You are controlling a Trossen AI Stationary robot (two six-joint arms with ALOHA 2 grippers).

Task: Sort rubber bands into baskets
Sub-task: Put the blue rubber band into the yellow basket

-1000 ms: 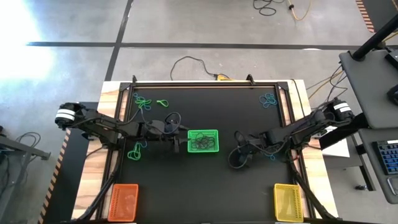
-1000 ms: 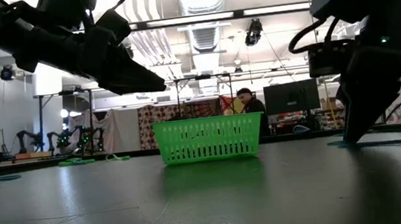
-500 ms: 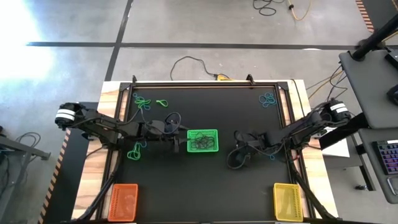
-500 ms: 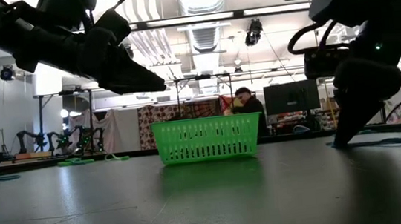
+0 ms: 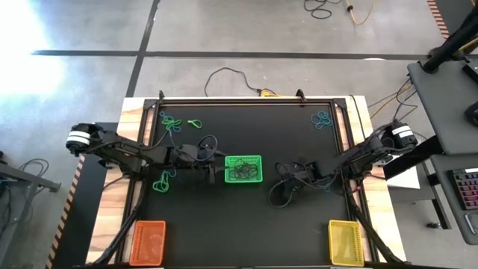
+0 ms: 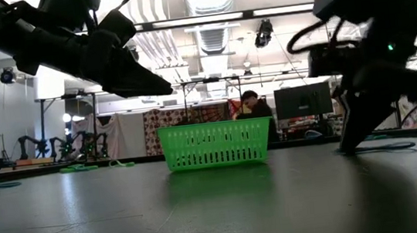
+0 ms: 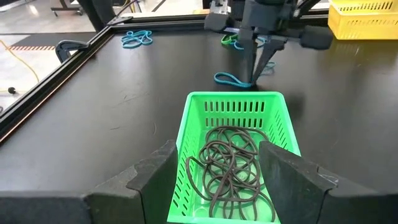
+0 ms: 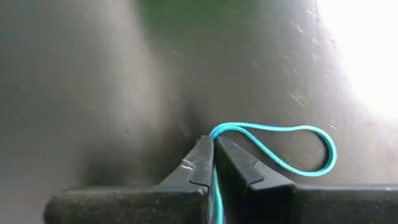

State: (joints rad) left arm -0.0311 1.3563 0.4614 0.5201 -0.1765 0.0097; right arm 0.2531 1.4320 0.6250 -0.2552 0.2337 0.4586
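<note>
Fingers of right gripper (image 8: 213, 163) pinched shut on blue rubber band (image 8: 292, 149), tips down on tabletop (image 5: 299, 217) just beside green basket (image 5: 244, 169). Lift straight, slowly; check loop clears surface before carrying. Green basket holds dark bands; yellow basket (image 5: 346, 241) near corner. Left gripper (image 7: 214, 180) open, hovering over green basket.
</note>
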